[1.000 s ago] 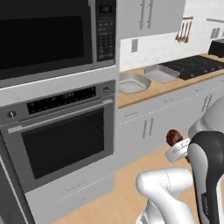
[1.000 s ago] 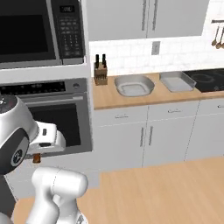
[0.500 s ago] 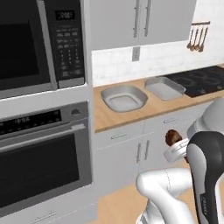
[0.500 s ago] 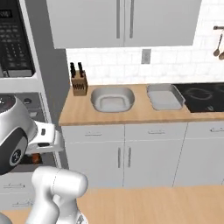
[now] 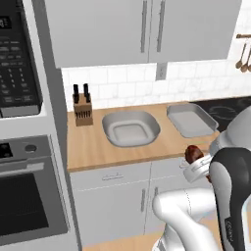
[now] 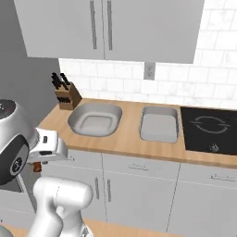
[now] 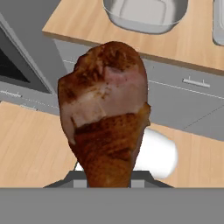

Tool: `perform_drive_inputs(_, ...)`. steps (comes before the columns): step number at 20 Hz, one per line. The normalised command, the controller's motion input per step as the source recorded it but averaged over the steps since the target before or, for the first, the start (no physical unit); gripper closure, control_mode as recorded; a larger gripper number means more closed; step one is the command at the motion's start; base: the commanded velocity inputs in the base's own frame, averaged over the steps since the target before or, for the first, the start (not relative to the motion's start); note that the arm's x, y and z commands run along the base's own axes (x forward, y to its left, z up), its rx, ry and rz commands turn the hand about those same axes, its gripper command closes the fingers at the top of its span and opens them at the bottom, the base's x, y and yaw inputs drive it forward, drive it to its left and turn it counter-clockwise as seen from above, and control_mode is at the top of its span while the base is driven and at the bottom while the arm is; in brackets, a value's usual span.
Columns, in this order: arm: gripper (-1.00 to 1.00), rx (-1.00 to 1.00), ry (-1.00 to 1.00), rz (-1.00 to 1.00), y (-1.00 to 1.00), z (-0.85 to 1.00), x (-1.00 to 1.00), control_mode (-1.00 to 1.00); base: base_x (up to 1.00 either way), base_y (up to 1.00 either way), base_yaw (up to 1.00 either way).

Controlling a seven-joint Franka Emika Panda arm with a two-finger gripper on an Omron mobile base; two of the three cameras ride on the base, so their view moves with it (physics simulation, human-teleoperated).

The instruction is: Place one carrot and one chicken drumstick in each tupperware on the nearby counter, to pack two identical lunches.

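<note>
While the arm sits low off the counter edge, status:
gripper point(image 5: 195, 158): clamped on drumstick point(image 7: 105, 118); fingertips visible on either side of the meat in hand view
drumstick: held in front of the grey drawers, apart from counter point(image 6: 129, 139); just a brown nub beside the wrist in left base view
bowl tub point(image 5: 131, 128): on counter, right of knife block point(image 5: 82, 109); contents not visible
rectangular tub point(image 6: 159, 123): just beside bowl tub, next to stovetop point(image 6: 210, 129); top cut off in hand view
carrot: can't make one out
</note>
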Motion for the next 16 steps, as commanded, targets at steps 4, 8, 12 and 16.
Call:
perform_drive_inputs(4,1.0,0.0,0.0,0.0,0.0,0.0,0.0,1.0,0.74,-0.51,0.23)
perform_drive_inputs(8,1.0,0.0,0.0,0.0,0.0,0.0,0.0,1.0,0.44,0.0,0.01)
perform_drive_inputs(12,1.0,0.0,0.0,0.0,0.0,0.0,0.0,1.0,0.55,0.08,0.0)
perform_drive_inputs(16,1.0,0.0,0.0,0.0,0.0,0.0,0.11,-1.0,0.02,0.0,0.0)
